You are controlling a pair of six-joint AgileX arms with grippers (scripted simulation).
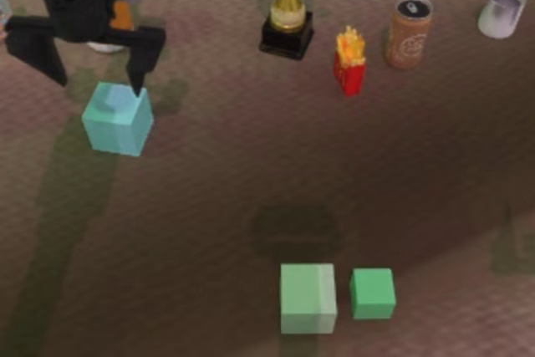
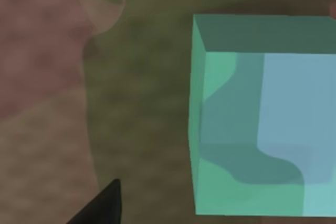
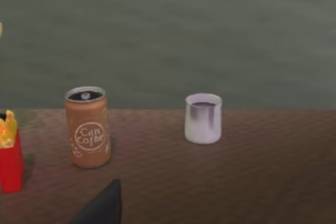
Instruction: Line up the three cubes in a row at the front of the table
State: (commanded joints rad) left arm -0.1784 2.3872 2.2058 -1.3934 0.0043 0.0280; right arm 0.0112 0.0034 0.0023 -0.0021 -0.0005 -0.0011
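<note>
The large light-blue cube (image 1: 117, 119) rests on the table (image 1: 209, 206) at the left, well back from the front edge. My left gripper (image 1: 94, 71) hovers open just above and behind it, fingers spread wider than the cube. The left wrist view shows the same cube (image 2: 262, 119) close up and one dark fingertip (image 2: 107, 203) beside it. At the front, right of centre, the pale mint cube (image 1: 308, 297) and the smaller bright-green cube (image 1: 372, 293) sit side by side with a narrow gap. My right arm is outside the top view; one fingertip (image 3: 107, 203) shows well off centre, gripping nothing.
Along the back stand a gold trophy (image 1: 288, 6), a red fries box (image 1: 349, 60), a brown coffee can (image 1: 408, 31) and a silver cup (image 1: 503, 11). An orange-and-white object (image 1: 113, 14) sits behind my left arm. The right wrist view faces the can (image 3: 87, 127) and cup (image 3: 203, 118).
</note>
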